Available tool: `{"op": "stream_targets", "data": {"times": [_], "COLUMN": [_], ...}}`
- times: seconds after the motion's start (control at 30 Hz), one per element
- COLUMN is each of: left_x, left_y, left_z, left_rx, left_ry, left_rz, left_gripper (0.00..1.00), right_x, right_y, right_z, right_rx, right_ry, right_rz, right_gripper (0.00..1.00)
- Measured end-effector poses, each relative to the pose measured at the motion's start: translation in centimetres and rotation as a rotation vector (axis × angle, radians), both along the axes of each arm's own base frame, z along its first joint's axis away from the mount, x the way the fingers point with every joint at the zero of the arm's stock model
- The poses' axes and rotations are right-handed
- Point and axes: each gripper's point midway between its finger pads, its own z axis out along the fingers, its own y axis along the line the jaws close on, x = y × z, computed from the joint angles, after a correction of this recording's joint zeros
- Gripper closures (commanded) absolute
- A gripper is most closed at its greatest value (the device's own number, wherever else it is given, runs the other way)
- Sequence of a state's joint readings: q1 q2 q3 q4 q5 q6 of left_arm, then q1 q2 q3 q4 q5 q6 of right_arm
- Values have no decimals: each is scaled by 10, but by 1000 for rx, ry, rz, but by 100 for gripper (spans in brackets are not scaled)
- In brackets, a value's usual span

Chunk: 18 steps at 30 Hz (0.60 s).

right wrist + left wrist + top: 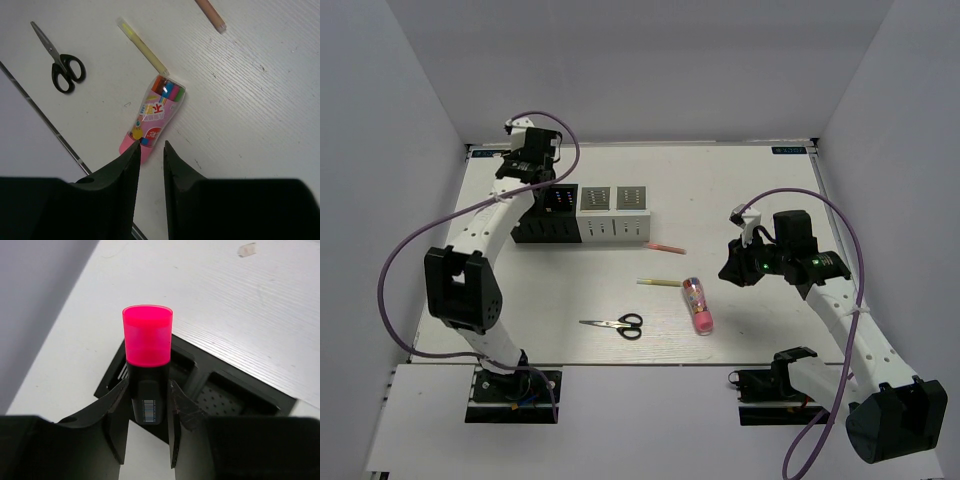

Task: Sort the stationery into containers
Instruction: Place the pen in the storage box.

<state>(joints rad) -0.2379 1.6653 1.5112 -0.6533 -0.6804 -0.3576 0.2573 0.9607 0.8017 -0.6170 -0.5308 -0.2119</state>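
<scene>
Jaws of the left gripper (148, 392) are clamping the one pink-capped marker (147, 340) over a black cell of the four holders (600, 230), seemingly calling for a straight drop next. Those of the right gripper (151, 150) are hovering slightly apart, empty, over the one tube (156, 112). One scissors (618, 324), one pen (665, 247) and one pencil (658, 283) are lying on the desk (740, 190).

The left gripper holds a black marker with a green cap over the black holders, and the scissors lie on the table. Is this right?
Not quite: the cap of the marker is bright pink, not green, as the left wrist view shows. Otherwise the left gripper holds it over the black holders, and the scissors lie on the table.
</scene>
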Motion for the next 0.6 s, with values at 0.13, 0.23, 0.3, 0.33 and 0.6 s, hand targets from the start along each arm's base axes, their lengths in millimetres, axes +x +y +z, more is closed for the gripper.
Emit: {"op": "stream_targets", "data": {"times": [0.13,0.23,0.3,0.33,0.6], "left_x": [8,12,15,16,20], "left_y": [10,14,16,17,16], "left_z": [-16,-25,-30,-34,-57], "left_rx": [74,105,115,118,123], "left_ry": [41,59,68,74,115], "left_rz": [24,36,41,43,52], "left_gripper": [100,100,100,100,71], "right_x": [0,1,1,1,1], "right_y": [0,0,0,0,0], "right_z": [0,0,0,0,0], "right_rx": [0,0,0,0,0], "right_ry": [-1,-4,-6,-6,-7], "right_rz": [1,1,1,1,0], "right_gripper": [71,71,71,71,70]}}
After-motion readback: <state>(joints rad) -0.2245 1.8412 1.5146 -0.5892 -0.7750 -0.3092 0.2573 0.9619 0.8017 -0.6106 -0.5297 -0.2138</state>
